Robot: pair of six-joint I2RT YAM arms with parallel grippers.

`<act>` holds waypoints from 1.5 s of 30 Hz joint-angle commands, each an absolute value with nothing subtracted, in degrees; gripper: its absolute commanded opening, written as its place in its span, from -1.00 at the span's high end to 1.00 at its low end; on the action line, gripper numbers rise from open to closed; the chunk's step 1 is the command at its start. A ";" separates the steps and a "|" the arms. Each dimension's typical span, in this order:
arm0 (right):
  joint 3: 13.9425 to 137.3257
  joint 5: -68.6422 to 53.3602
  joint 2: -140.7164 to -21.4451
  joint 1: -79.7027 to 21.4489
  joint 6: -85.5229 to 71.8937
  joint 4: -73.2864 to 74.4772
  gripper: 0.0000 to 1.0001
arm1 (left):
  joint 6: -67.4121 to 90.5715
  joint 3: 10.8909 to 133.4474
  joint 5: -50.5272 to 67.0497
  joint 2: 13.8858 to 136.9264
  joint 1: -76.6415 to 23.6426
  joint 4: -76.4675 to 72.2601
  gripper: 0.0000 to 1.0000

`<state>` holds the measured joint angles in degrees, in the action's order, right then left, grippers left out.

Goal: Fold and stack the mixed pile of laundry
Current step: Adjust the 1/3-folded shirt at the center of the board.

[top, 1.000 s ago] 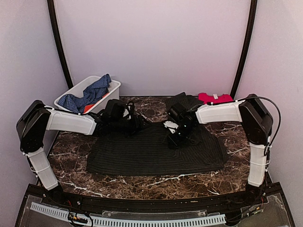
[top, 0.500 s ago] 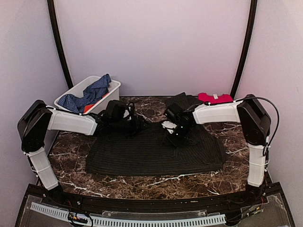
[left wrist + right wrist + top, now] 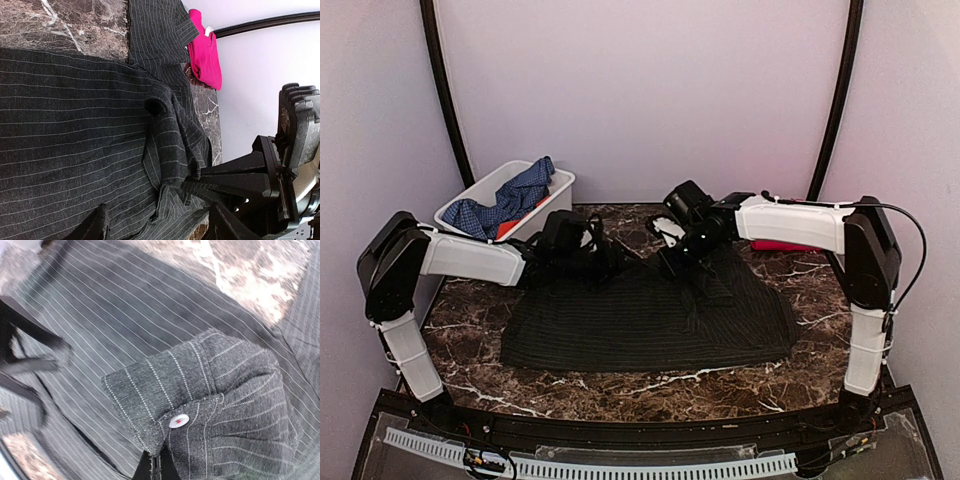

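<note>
- Laundry nearest: pinstriped shirt (image 3: 650, 320) flat on counter (image 3: 470, 340), long axis left to right.
- Beyond, right end effector (image 3: 675, 258) clenched on sleeve cuff (image 3: 200, 410), raised over far edge; fold likely inward, toward left.
- Alongside, left end effector (image 3: 605, 260) released, grasping nothing, at far-left edge.
- Farthest right, red cloth (image 3: 205, 55).

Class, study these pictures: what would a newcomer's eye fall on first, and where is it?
The dark pinstriped shirt spread across the marble table dominates. The right gripper pinches its buttoned cuff near the far edge. A blue checked garment spills from the white bin at far left.
</note>
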<state>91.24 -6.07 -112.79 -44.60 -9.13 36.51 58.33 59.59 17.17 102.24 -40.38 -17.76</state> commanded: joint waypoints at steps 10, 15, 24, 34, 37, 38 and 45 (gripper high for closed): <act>94.03 -16.03 -113.75 -45.65 -19.38 28.26 1.00 | 66.30 61.44 13.21 101.04 -41.23 -20.05 -0.28; 96.19 -16.69 -115.88 -46.51 -20.01 28.68 1.00 | 66.33 62.29 12.69 102.55 -41.60 -20.89 -0.23; 97.20 -17.37 -116.12 -48.11 -20.45 27.39 1.00 | 67.10 63.01 13.00 104.05 -41.92 -21.01 -0.04; 95.09 -18.39 -113.22 -48.21 -20.95 25.39 0.79 | 65.96 63.95 13.20 101.66 -41.92 -15.99 0.90; 92.52 -19.25 -108.15 -47.81 -18.47 26.10 0.37 | 61.39 66.14 12.71 98.12 -41.92 -6.81 1.00; 90.98 -19.34 -105.57 -47.48 -17.70 25.97 0.22 | 58.68 66.65 12.60 97.22 -41.88 -4.72 1.00; 77.05 -20.97 -86.31 -39.88 -16.58 22.45 -0.38 | 43.59 74.27 18.33 90.40 -41.41 16.26 1.00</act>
